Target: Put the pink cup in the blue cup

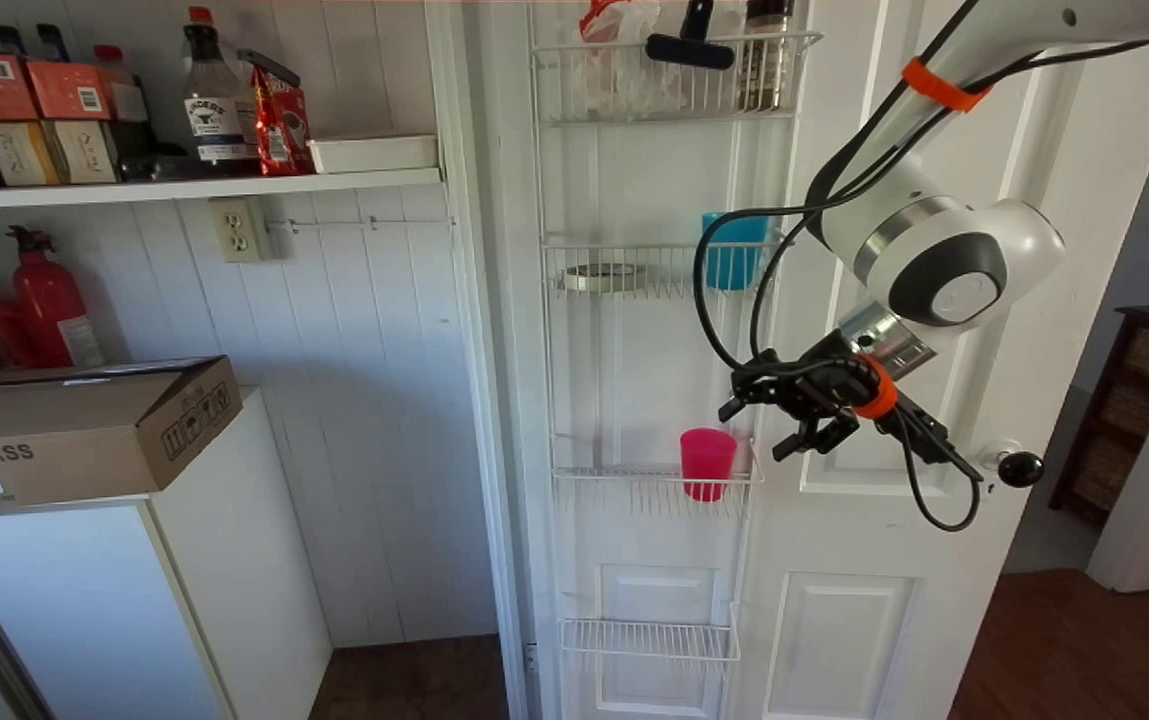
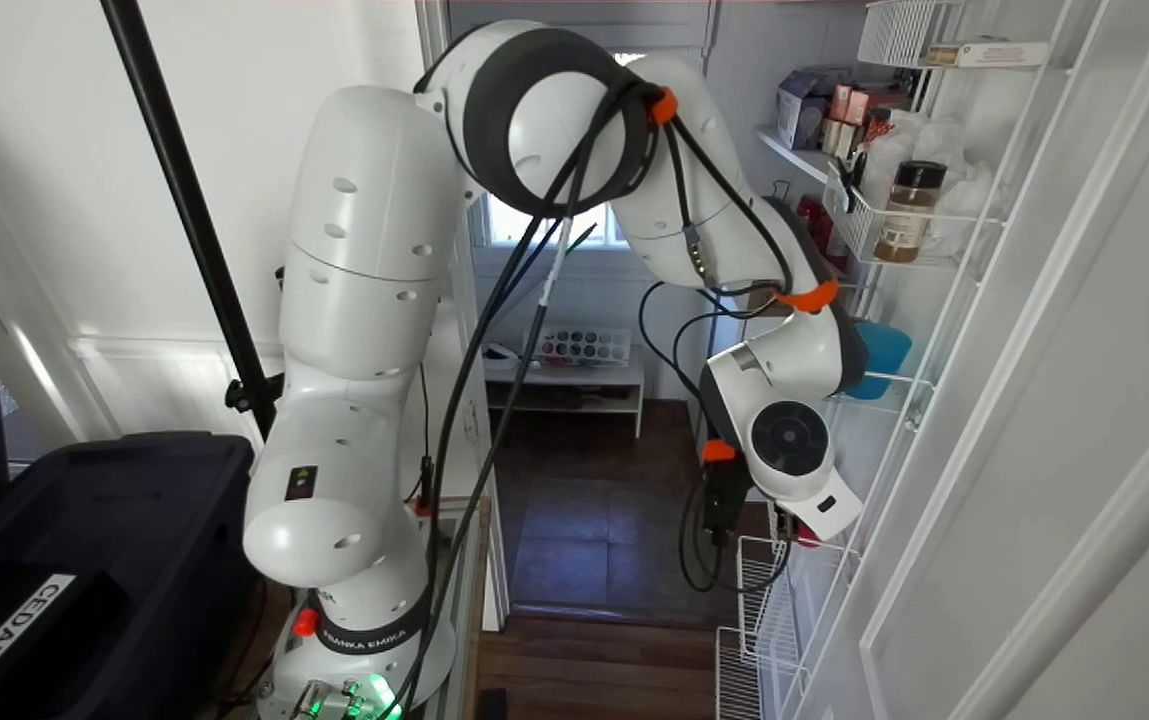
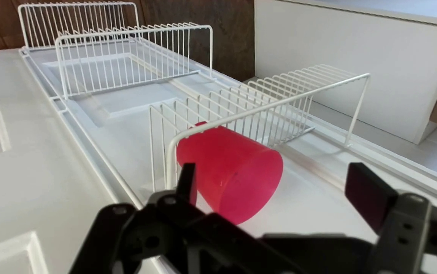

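The pink cup (image 1: 706,456) stands upright in a wire basket on the door. In the wrist view the pink cup (image 3: 218,160) shows its open mouth towards my gripper. In an exterior view only a sliver of the pink cup (image 2: 808,536) shows behind the arm. The blue cup (image 1: 732,262) stands in the basket above; it also shows beside the arm in an exterior view (image 2: 882,362). It is out of the wrist view. My gripper (image 1: 756,430) is open and empty, just above and beside the pink cup. In the wrist view its fingers (image 3: 271,179) are wide apart, the cup nearer the left finger.
The wire basket (image 3: 267,108) has a front rail by the pink cup. A round metal lid (image 1: 604,277) lies beside the blue cup. Another basket (image 1: 650,640) hangs below. A black door knob (image 1: 1020,469) sticks out near the wrist. Cables (image 1: 699,275) loop from the arm past the blue cup.
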